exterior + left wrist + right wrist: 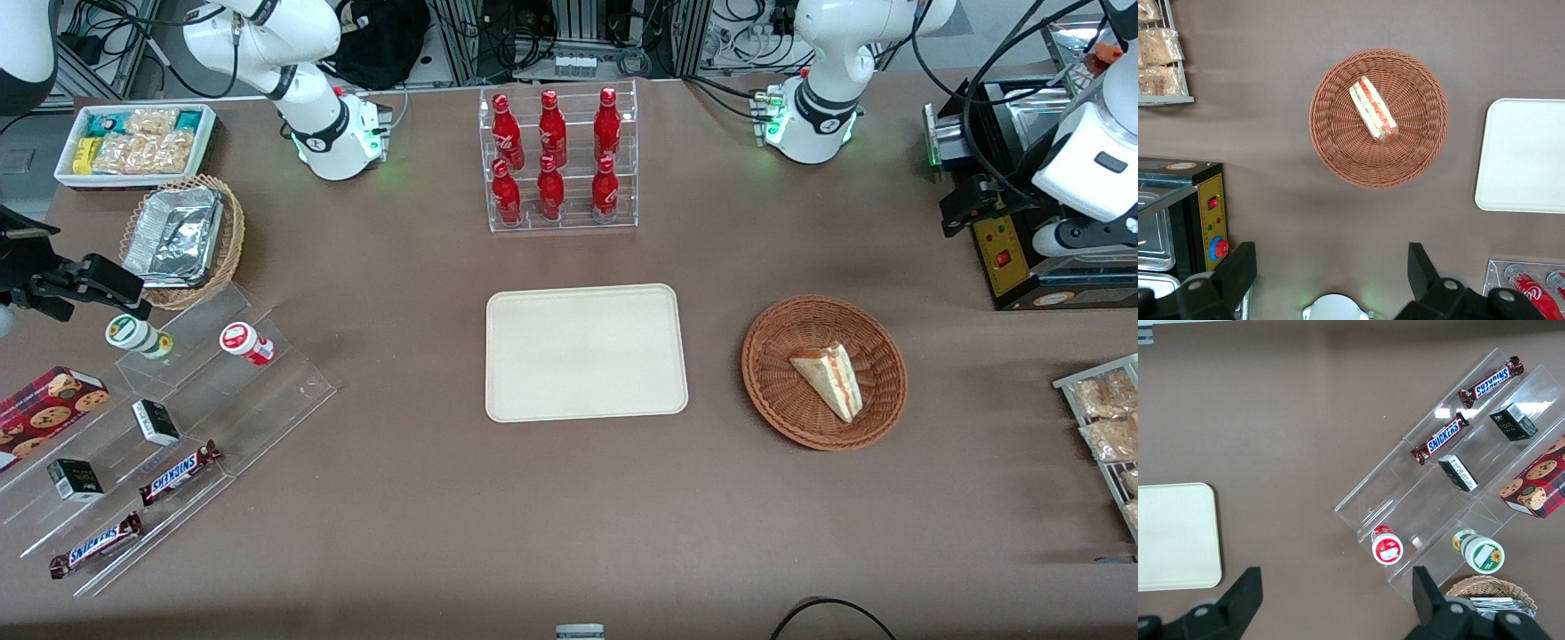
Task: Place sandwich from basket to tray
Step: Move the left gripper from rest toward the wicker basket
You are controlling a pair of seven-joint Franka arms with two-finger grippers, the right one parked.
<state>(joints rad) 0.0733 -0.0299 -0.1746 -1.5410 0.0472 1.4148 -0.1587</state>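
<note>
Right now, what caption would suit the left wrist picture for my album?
Open gripper hovering high over the sandwich in its basket, tray bare beside it.

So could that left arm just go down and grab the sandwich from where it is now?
Probably yes. The gripper hangs open, high above the table, and the sandwich lies uncovered in the basket, with nothing over it or in between.

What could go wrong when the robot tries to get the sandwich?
The sandwich may slip from the fingers. The basket could lift or slide along. The gripper is open, high above the table, and must carry it sideways to the tray, so it might drop.
</note>
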